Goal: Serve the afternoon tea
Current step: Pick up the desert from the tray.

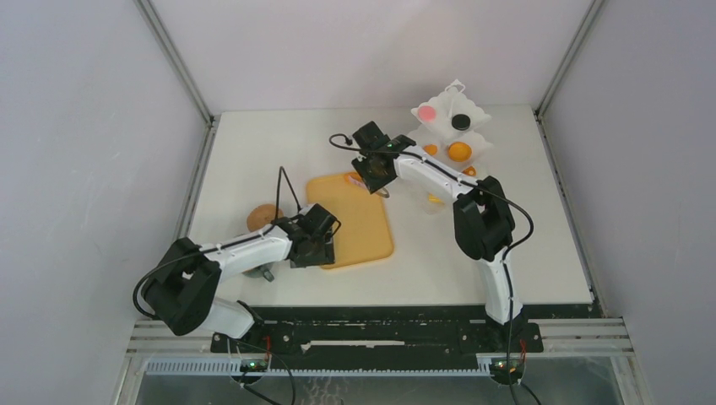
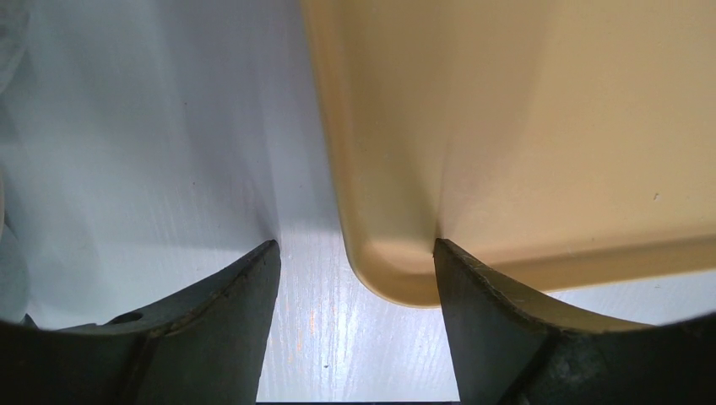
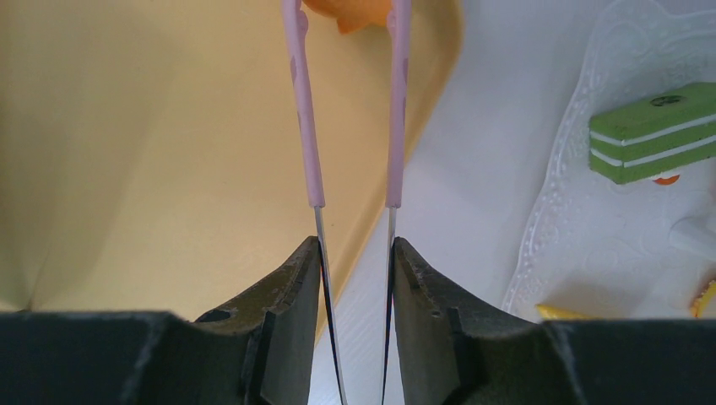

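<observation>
**Step in hand: tart transfer (judged).** The right claw (image 3: pixel 355 241) is pinching the tongs (image 3: pixel 306 126) by their two thin metal arms. The tong tips grip an orange tart (image 3: pixel 349 12) above the far edge of the board (image 3: pixel 152 152). Whether the tart touches the board cannot be told.

1. Do not slacken the squeeze until the tart rests flat. The tongs are springy, so any give will likely drop it.
2. Move the tart inward, clear of the board's raised rim, before you lower it.
3. Release slowly, then lift the tongs straight up so the tips do not drag the tart.

**Surroundings.** The left claw (image 2: pixel 355 245) is spread and holds nothing. It sits low on the table at the board's near left corner, one finger outside the rim and one over it. If the board shifts, close it there.

The stand (image 1: pixel 480 111) is just right of the tongs, with a green cake (image 3: pixel 654 135) on its lower plate. Avoid swinging right. A coaster (image 1: pixel 263 216) lies left of the board, apart from it.
</observation>
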Available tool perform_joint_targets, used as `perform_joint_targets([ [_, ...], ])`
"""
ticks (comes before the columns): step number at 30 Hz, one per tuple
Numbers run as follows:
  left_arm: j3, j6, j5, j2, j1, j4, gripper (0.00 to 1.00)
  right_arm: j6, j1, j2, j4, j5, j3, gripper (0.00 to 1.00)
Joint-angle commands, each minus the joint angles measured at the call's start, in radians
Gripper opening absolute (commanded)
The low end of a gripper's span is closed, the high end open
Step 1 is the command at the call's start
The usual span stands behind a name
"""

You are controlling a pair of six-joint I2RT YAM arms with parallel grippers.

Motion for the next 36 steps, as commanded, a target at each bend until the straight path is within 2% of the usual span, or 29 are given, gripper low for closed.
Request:
perform_joint_targets([
  [1,-0.080,-0.021,0.043,0.027,-0.007,-0.136,0.72,-0.060,-0.003,0.010,0.052,0.010,0.061,0.42],
  [23,-0.111,-0.017,0.042,0.014,-0.010,-0.159,0.72,-0.149,-0.026,0.076,0.049,-0.073,0.091,0.44],
  [36,-0.105,-0.015,0.049,0.018,-0.010,-0.149,0.72,-0.172,-0.015,0.113,0.036,-0.053,0.107,0.45],
])
